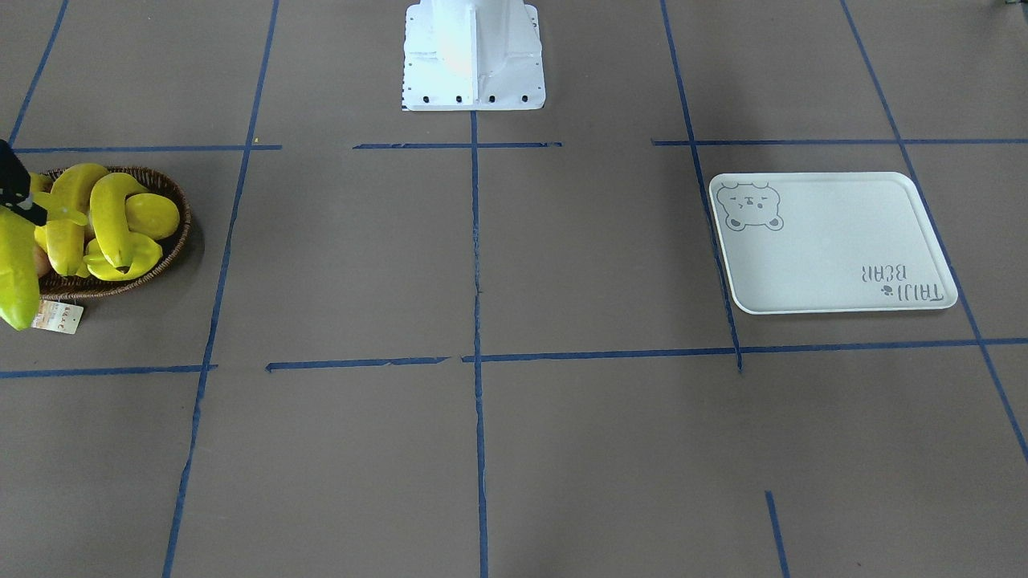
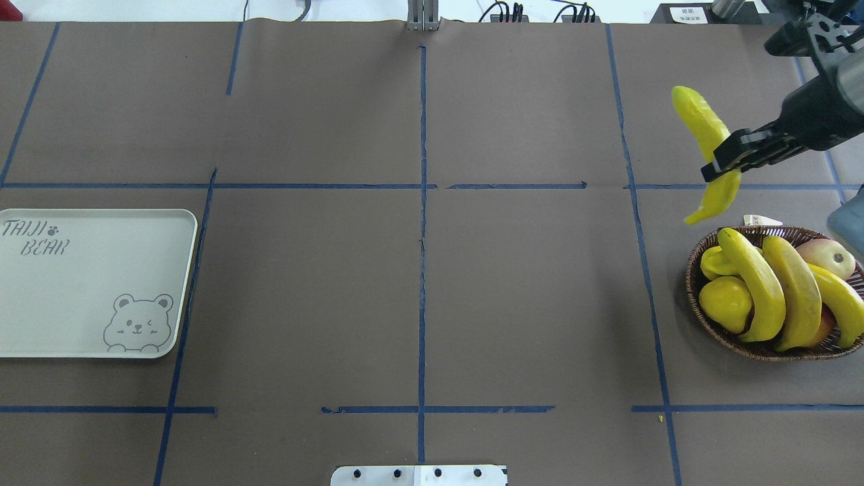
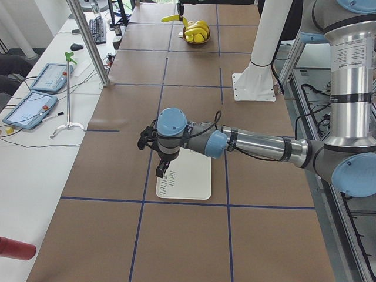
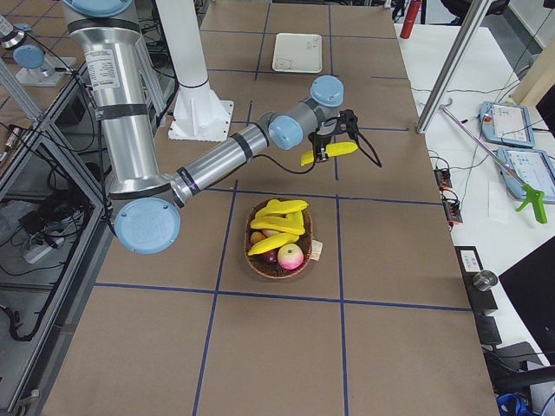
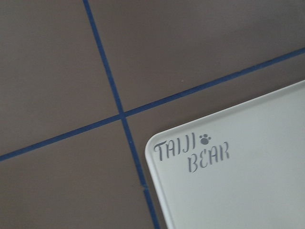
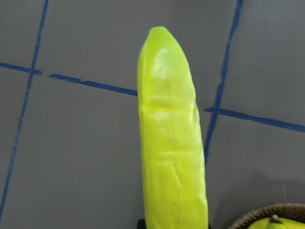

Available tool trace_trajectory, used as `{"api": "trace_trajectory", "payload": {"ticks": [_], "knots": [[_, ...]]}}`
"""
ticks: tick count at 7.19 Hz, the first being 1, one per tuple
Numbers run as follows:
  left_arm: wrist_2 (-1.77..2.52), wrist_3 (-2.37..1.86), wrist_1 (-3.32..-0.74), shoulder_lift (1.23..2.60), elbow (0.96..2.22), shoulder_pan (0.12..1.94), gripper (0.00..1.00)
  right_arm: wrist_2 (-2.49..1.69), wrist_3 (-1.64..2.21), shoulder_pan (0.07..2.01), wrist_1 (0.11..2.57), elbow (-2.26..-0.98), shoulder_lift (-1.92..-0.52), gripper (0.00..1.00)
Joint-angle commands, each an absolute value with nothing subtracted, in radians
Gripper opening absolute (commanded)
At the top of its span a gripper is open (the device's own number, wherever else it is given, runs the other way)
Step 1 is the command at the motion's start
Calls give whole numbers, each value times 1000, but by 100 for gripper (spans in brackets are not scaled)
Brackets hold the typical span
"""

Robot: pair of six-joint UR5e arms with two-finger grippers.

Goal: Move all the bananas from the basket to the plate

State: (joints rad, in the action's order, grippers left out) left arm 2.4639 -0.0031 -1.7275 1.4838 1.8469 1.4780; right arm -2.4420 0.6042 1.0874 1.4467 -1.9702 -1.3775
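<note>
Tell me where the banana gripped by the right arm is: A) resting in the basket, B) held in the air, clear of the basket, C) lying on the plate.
B: the right gripper clamps the banana mid-air, apart from the basket; nothing lies on the plate.

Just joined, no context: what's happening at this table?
The right arm's fingers are shut on one banana, held in the air beside the basket. Three bananas lie in the basket with other fruit. The plate has nothing on it, and the left arm hangs over it.
</note>
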Motion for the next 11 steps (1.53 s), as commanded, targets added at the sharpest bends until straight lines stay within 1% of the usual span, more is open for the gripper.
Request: {"api": "trace_trajectory", "payload": {"ticks": [1, 2, 4, 6, 9, 11], "knots": [[2494, -103, -1742, 1543, 1879, 1396, 100, -2433, 756, 973, 1387, -1965, -1278, 7], [2497, -130, -1790, 1554, 1888, 1359, 100, -2416, 819, 933, 1387, -1970, -1238, 7], [2502, -461, -1845, 1668, 1887, 1252, 100, -2347, 908, 843, 1379, -1968, -1166, 8], [2493, -835, -1911, 1800, 1885, 1101, 100, -2225, 1061, 740, 1232, -1964, -1157, 8], [2411, -1192, -1956, 2000, 1867, 950, 100, -2096, 1190, 631, 1091, -1962, -1149, 10], [2324, -1351, -1957, 2072, 1861, 870, 100, -1981, 1277, 550, 1023, -1956, -1129, 11]]}}
